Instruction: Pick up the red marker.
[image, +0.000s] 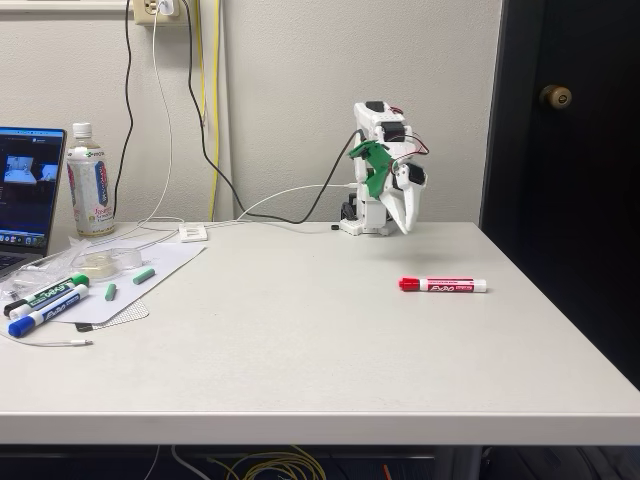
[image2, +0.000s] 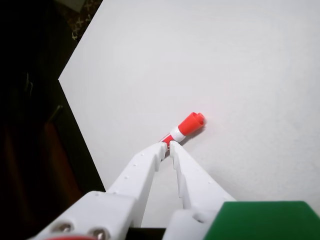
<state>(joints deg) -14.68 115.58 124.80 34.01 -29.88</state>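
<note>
The red marker (image: 443, 285) lies flat on the white table (image: 300, 350), right of centre, with its red cap pointing left in the fixed view. The arm stands folded at the back of the table, and my gripper (image: 404, 228) hangs point-down above the surface, behind and a little left of the marker, apart from it. In the wrist view the white fingertips (image2: 161, 148) meet with nothing between them. The red marker (image2: 186, 126) shows just beyond the tips of my gripper (image2: 167, 145), its barrel hidden behind the fingers.
At the table's left lie a green-capped marker (image: 50, 293) and a blue-capped marker (image: 45, 312) on a paper sheet, near a bottle (image: 90, 182) and a laptop (image: 25, 195). Cables run along the back wall. The table edge (image2: 80, 115) drops off beside the marker.
</note>
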